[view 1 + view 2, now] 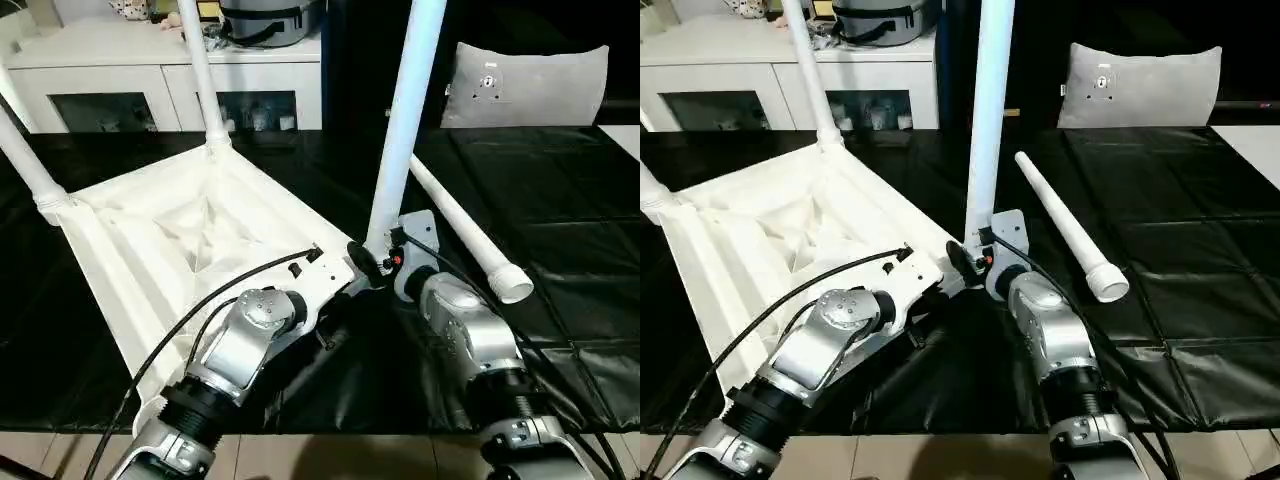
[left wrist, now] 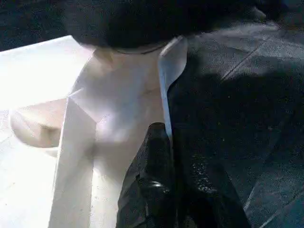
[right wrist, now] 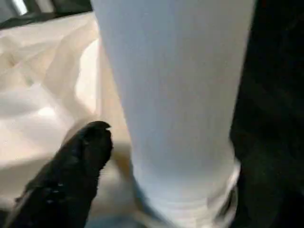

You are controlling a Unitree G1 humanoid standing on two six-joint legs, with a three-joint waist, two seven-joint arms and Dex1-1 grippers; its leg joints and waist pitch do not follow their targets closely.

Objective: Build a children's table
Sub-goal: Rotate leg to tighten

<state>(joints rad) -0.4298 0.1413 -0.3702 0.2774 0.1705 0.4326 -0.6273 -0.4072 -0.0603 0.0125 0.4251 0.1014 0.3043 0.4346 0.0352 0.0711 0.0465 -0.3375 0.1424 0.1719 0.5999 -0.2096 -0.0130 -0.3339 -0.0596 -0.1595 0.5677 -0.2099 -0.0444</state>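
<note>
The white tabletop [image 1: 150, 250] lies upside down on the black mat. Two white legs [image 1: 205, 80] [image 1: 25, 150] stand in its far and left corner sockets. A third leg [image 1: 405, 120] stands upright at the near right corner. My right gripper [image 1: 372, 262] is open around this leg's base, and its black finger [image 3: 85, 156] stands a little apart from the tube. The other finger is hidden behind the leg. My left gripper [image 2: 171, 147] is shut on the tabletop's thin raised rim [image 2: 167, 95] near that same corner. A fourth leg [image 1: 460, 225] lies loose on the mat to the right.
A grey cushion [image 1: 525, 88] leans at the back right. A white cabinet [image 1: 160, 80] with a pot [image 1: 270, 20] on top stands behind the mat. The black mat [image 1: 570, 240] spreads to the right, and its front edge meets the floor below my forearms.
</note>
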